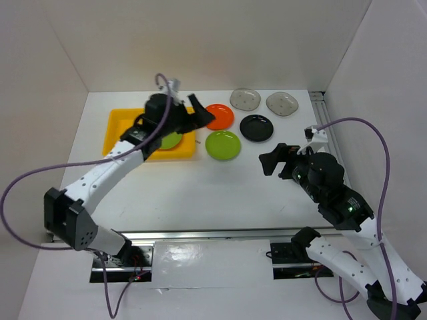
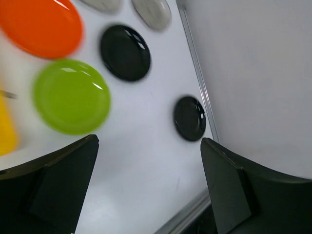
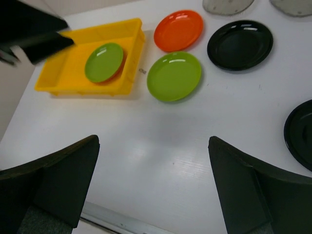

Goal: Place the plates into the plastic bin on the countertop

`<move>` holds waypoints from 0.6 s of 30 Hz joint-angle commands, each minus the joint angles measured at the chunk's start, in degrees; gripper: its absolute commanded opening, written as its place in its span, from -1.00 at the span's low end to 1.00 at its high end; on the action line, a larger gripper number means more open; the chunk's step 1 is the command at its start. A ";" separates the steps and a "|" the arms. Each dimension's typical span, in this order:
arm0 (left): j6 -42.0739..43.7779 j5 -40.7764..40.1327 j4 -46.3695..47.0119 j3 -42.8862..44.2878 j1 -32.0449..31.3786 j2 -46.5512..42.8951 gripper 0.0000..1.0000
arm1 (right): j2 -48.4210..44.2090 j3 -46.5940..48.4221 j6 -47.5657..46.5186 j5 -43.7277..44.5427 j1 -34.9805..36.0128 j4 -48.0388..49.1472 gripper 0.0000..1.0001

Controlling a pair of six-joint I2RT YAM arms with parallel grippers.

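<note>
The yellow bin (image 1: 117, 130) stands at the back left and holds a lime green plate (image 3: 104, 62) lying on an orange one (image 3: 120, 68). My left gripper (image 1: 197, 119) is open and empty above the bin's right end; its view (image 2: 148, 146) looks out over the table. To the right of the bin lie an orange plate (image 1: 220, 117), a green plate (image 1: 223, 145), a black plate (image 1: 257, 127) and two smoky-grey plates (image 1: 245, 99) (image 1: 283, 103). A second black plate (image 3: 300, 134) lies by the right rail. My right gripper (image 1: 272, 159) is open and empty above the table, right of the green plate.
White walls close in the countertop (image 1: 200, 187) on three sides. A metal rail (image 1: 220, 235) runs along the front edge and another (image 1: 319, 113) along the right side. Purple cables loop from both arms.
</note>
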 commanded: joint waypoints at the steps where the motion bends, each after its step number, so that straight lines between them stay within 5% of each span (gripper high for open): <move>1: -0.34 3.88 9.07 -1.44 -9.55 9.30 0.98 | -3.24 5.17 1.65 6.92 -0.14 1.51 1.00; 7: -4.83 7.13 21.73 4.70 -17.50 26.02 0.98 | -7.73 13.08 2.80 16.24 -0.75 -1.39 1.00; 12: -4.92 8.53 16.48 27.68 -22.87 46.28 0.98 | -4.48 17.92 1.66 13.72 -1.81 -5.53 1.00; 18: -7.11 9.59 14.61 40.57 -23.75 59.60 0.93 | -5.09 17.92 1.13 10.55 -2.86 -5.53 1.00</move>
